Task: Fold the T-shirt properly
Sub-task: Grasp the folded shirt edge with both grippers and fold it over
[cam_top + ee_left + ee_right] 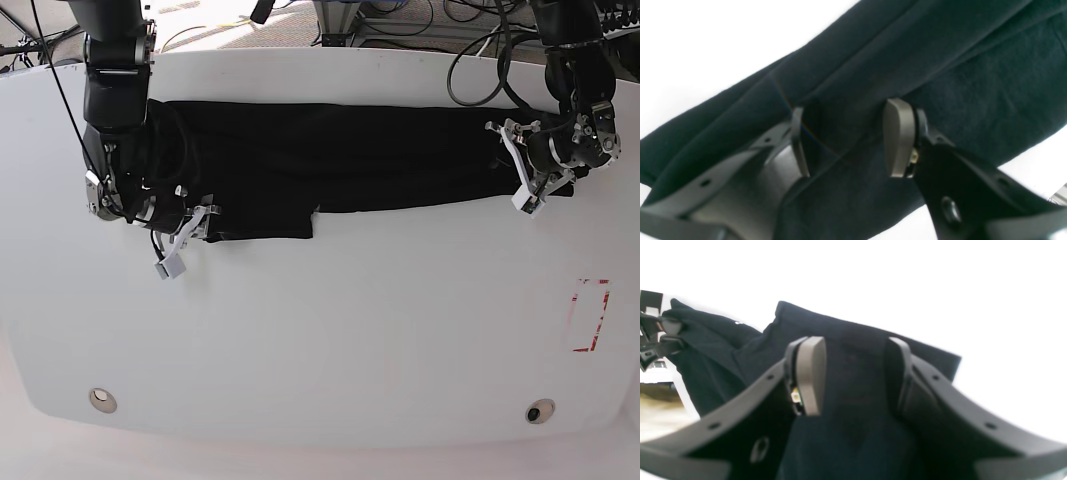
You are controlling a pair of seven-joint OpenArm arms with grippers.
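The black T-shirt (350,150) lies as a long band across the back of the white table (330,330), plain side up, with a flap hanging lower near its left end. My right gripper (185,238) is at that left end. In the right wrist view its jaws stand apart around the dark cloth (857,340), so the right gripper (857,373) is open. My left gripper (515,165) is at the band's right end. In the left wrist view the left gripper (850,138) is partly closed around the folds of the T-shirt (940,66).
A red-outlined rectangle (590,315) is marked on the table at the right. Two round fittings (102,400) (540,411) sit near the front edge. Cables (480,50) hang behind the table's back edge.
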